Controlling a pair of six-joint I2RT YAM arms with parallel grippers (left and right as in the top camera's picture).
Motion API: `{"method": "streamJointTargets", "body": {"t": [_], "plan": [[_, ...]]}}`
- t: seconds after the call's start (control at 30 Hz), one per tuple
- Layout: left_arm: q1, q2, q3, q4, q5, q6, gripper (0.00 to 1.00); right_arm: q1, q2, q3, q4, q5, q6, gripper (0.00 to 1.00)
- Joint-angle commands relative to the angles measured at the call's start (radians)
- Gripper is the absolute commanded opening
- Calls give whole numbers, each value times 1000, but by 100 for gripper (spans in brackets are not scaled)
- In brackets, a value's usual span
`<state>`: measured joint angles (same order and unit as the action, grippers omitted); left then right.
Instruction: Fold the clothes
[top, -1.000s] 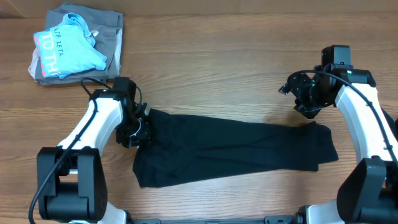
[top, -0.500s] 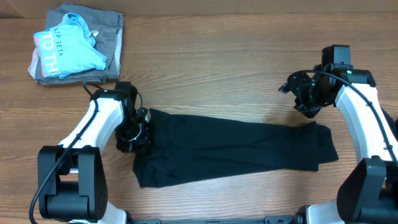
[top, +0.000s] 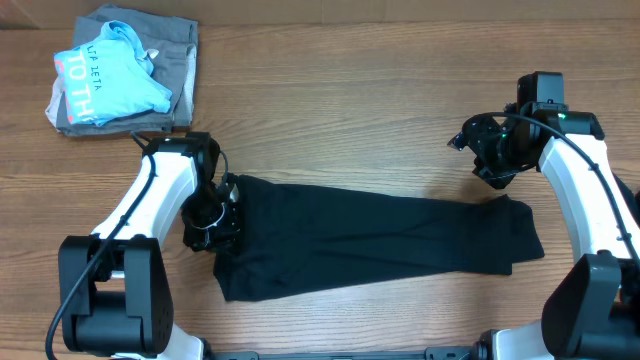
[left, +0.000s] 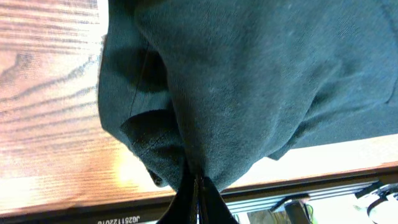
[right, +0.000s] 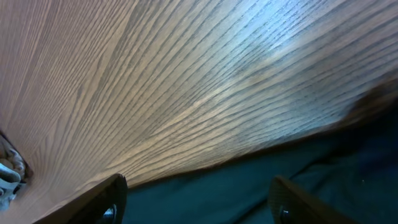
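Left wrist | left claw (left: 196, 190) clamped on clothes (left: 249, 81) edge; right claw (right: 199, 202) apart

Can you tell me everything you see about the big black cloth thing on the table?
The black garment is plain, soft fabric. It lies as a long, slightly slanted band across the wooden table, with gentle wrinkles. Its left end is bunched up and shows a stitched hem, and the left pincer is shut on a pinch of it there. The right pincer is open near the right end and seems not to touch it.
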<state>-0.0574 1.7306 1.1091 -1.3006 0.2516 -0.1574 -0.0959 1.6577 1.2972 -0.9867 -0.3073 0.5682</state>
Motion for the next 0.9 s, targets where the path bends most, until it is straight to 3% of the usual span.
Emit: {"method": "streamJointTargets", "body": {"t": [0.0,0.1,0.17,0.27,0.67,0.87], "plan": [[-2,8,20,-43,57,-3,5,0,-18,-7,5,-2,-8,77],[-2,8,19,-40,-1,-3,48,0,-18,-7,5,-2,-8,77],[-1,8,19,-3,-98,-23,59,0,-18,-7,2,-2,-8,77],[-1,8,19,52,-143,-26,61,0,-18,-7,-2,-1,-9,77],[-1,9,-42,185,-146,1,45,0,-18,-7,-2,-1,-20,77],[-2,9,-43,172,-76,-4,48,0,-18,-7,-2,-1,-20,77]]}}
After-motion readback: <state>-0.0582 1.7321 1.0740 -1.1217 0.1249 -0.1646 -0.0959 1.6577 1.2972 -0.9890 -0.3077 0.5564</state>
